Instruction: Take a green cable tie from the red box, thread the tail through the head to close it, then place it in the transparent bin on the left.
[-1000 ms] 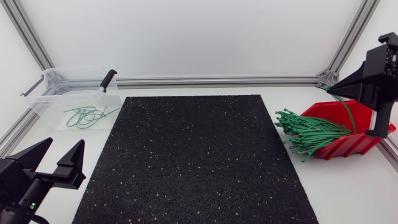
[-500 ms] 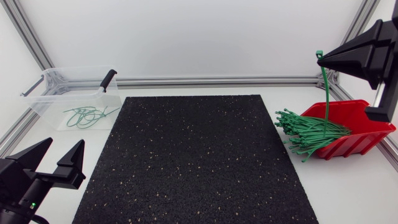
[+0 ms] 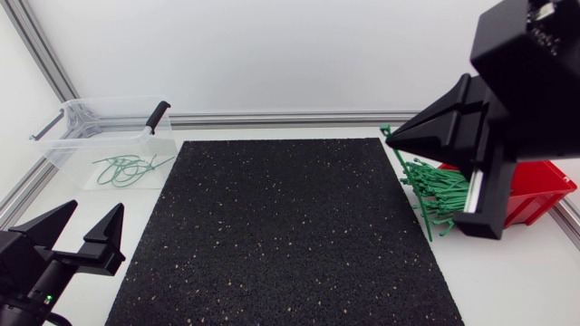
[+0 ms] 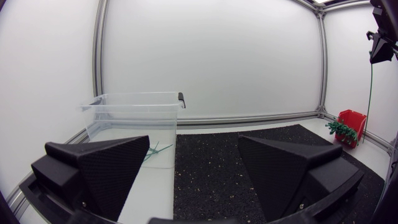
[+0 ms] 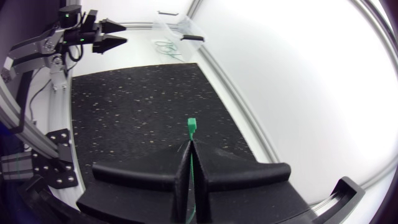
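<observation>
right gripper (image 3: 391, 138) clenched on green cable tie (image 5: 192, 126), head just past its tips | left gripper (image 3: 91, 213) released, fingers apart

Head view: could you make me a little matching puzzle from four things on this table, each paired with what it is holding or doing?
Things:
1. right end effector
2. left end effector
3. transparent bin
4. red box

States:
A. open, holding nothing
B. contains looped green ties
C. shut on a green cable tie
D. bundle of straight green ties sticking out of it

Pairs: 1-C, 2-A, 3-B, 4-D
</observation>
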Available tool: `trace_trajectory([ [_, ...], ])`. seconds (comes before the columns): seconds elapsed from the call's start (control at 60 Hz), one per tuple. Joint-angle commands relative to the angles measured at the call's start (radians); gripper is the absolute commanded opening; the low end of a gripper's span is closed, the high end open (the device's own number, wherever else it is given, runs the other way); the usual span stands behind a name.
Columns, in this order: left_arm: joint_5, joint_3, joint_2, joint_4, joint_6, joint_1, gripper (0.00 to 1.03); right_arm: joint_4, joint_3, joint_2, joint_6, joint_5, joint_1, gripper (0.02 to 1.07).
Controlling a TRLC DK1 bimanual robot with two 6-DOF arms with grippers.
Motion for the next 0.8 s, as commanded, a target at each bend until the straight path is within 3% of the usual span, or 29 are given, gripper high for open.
trace_trajectory([
  [0.0, 0.002, -0.039, 0.009, -0.019, -0.026, -0.006, 0.99, -0.008, -0.007, 0.019, 0.077, -0.032, 0.026, 0.08],
  [0.3, 0.002, -0.039, 0.009, -0.021, -0.026, -0.008, 0.99, -0.005, 0.004, 0.123, 0.215, -0.034, 0.111, 0.08],
  [0.383, 0.002, -0.039, 0.009, -0.021, -0.026, -0.008, 0.99, -0.031, 0.022, 0.167, 0.347, -0.054, 0.131, 0.08],
  [0.483, 0.002, -0.039, 0.010, -0.021, -0.026, -0.008, 0.99, -0.066, 0.048, 0.217, 0.451, -0.192, 0.107, 0.08],
  [0.65, 0.001, -0.041, 0.010, -0.021, -0.026, -0.008, 0.99, -0.048, 0.070, 0.232, 0.491, -0.322, 0.062, 0.08],
  [0.783, 0.002, -0.039, 0.010, -0.021, -0.026, -0.008, 0.99, 0.007, 0.079, 0.233, 0.559, -0.528, -0.074, 0.08],
])
